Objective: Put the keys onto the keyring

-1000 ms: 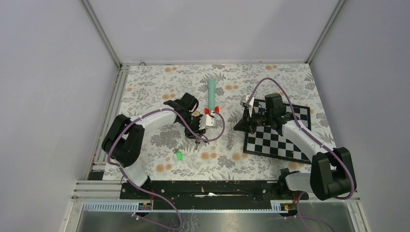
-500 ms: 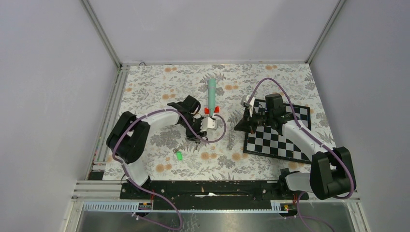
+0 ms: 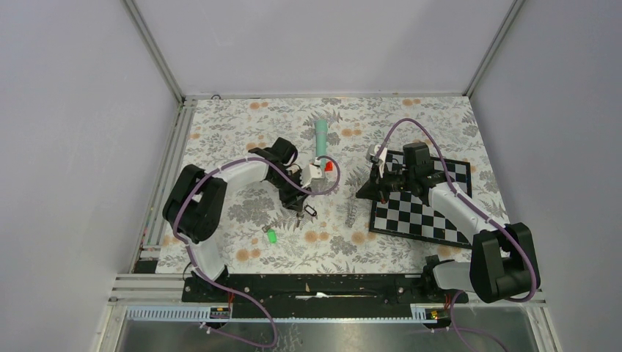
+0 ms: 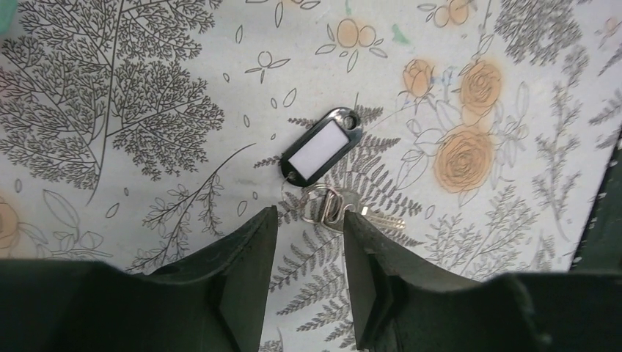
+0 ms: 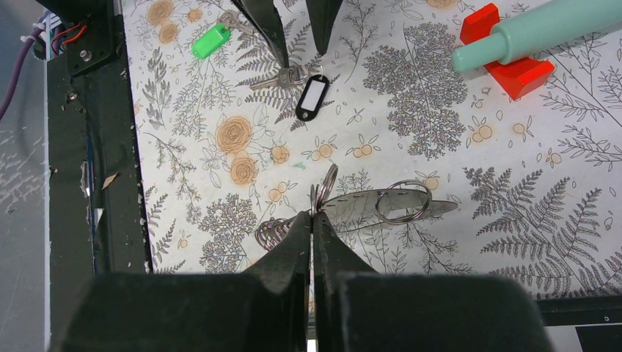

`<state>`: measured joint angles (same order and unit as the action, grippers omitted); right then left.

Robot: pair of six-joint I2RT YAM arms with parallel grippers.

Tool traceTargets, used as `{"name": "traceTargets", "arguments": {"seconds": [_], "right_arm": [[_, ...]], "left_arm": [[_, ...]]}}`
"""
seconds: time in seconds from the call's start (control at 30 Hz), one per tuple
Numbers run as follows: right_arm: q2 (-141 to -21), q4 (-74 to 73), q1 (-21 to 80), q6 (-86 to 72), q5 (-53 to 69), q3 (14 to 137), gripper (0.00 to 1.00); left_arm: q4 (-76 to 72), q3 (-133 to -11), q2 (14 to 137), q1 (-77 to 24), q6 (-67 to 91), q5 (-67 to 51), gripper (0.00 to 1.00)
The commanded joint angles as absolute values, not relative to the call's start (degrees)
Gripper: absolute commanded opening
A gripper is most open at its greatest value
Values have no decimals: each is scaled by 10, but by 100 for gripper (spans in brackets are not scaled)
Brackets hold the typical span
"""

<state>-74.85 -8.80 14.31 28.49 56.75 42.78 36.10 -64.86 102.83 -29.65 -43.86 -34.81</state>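
Note:
One of the keys (image 4: 372,217) is silver, with split rings and a black tag (image 4: 321,147), and lies on the flowered cloth. My left gripper (image 4: 308,218) stands open just above it with nothing between its fingers. From above, this key (image 3: 309,211) shows beside the left gripper (image 3: 299,205). The other key, with a green head (image 3: 271,236), lies nearer the arm bases, also in the right wrist view (image 5: 209,40). My right gripper (image 5: 313,216) is shut on a thin wire ring of the keyring (image 5: 381,207), a flat grey strap with a coil. It hovers left of the chessboard (image 3: 433,213).
A teal stick (image 3: 321,138) with a red base (image 5: 510,67) lies at the back middle, just beyond the left gripper. The chessboard covers the right side under the right arm. A metal rail (image 3: 176,147) borders the cloth on the left.
The left wrist has swung and drawn back, uncovering the black-tagged key on the cloth below its fingers. The right arm and keyring have stayed put.

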Motion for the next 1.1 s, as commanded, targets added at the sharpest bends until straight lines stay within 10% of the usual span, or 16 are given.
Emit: {"name": "traceTargets", "arguments": {"seconds": [0.0,1.07], "right_arm": [[-746,-87,139,294,593,427,0],[-746,-87,135,293,600,425,0]], "left_arm": [[372,-674,1034,-296,-373,-398,44],[324,-648,995,-280,-266,-360,40]]}}
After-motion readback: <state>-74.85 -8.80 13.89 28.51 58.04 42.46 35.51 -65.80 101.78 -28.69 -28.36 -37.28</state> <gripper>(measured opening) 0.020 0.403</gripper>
